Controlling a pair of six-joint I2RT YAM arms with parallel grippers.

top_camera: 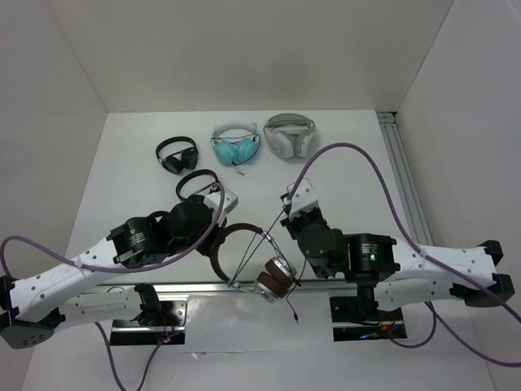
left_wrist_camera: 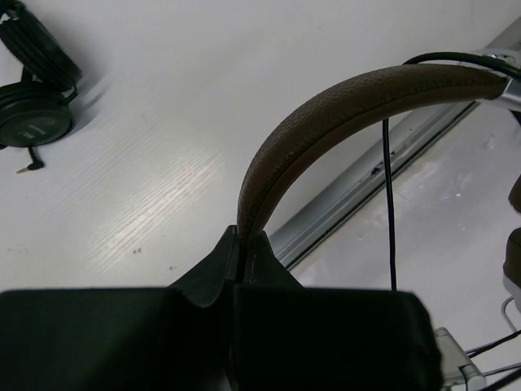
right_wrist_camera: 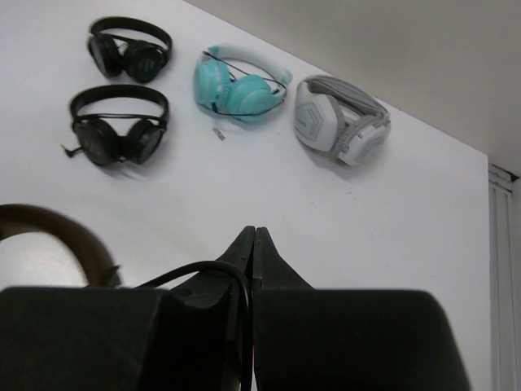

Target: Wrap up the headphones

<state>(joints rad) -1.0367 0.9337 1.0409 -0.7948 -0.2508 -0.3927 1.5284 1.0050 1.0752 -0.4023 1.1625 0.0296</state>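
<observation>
The headphones have a dark brown headband and a brown-padded, silver-shelled cup hanging over the rail at the near edge. My left gripper is shut on the middle of the headband, which arcs up from the fingertips in the left wrist view. My right gripper is shut on the thin black cable, whose strands run from it down across the headband. In the right wrist view the cable loops into the closed jaws, with the headband at the left edge.
Two small black headphone pairs, a teal pair and a white-grey pair lie at the back of the table. An aluminium rail runs along the near edge and another along the right side.
</observation>
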